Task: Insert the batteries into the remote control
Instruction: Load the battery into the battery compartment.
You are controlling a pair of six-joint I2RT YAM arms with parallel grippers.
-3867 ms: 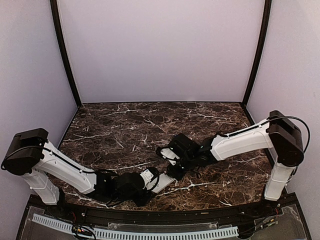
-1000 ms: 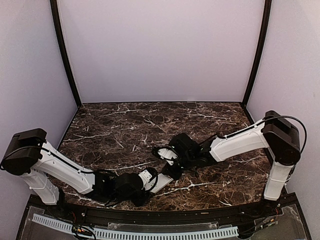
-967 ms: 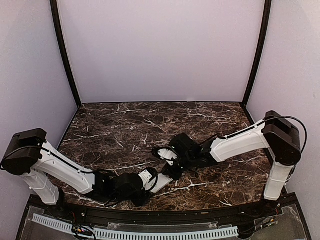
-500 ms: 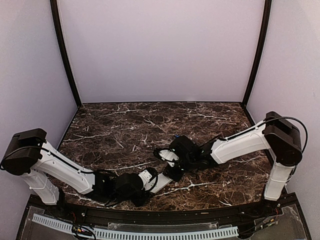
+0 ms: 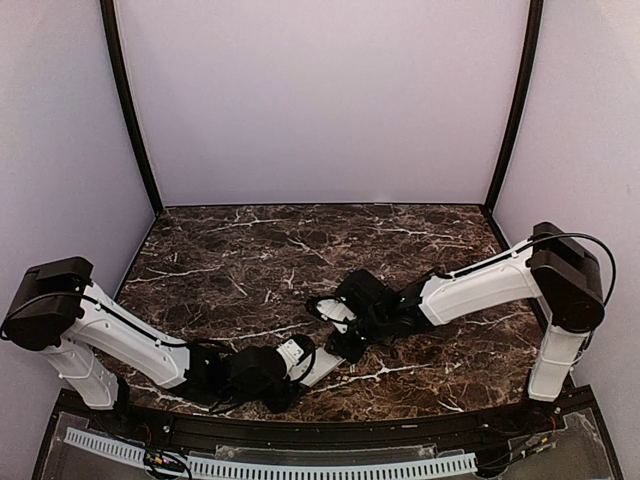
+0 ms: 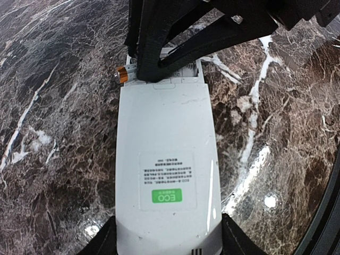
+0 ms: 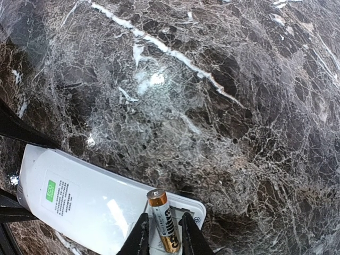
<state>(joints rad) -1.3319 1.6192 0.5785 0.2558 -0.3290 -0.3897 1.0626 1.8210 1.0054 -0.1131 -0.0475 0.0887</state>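
Observation:
The remote control [image 6: 166, 159] lies face down on the marble, its white back and green ECO sticker up. My left gripper [image 6: 169, 241] is shut on its near end, one finger [image 6: 104, 241] on each side. At the far end the battery compartment stands uncovered. A battery [image 7: 158, 206], gold-capped with a pale printed body, rests tilted over that compartment. My right gripper [image 7: 164, 223] straddles it, jaws slightly open, a thin gap showing on either side. In the left wrist view the battery's orange end [image 6: 124, 74] pokes out from under the right gripper's black fingers [image 6: 159, 48]. From above, both grippers meet at the remote [image 5: 318, 364].
Dark veined marble table [image 5: 250, 260] extends behind and to both sides of the grippers. Lilac walls with black corner posts [image 5: 130, 110] enclose it. A black rail [image 5: 320, 432] runs along the near edge by the arm bases.
The right gripper's jaws have parted a little around the battery, which now rests on the remote's open end. The left gripper and remote have stayed put.

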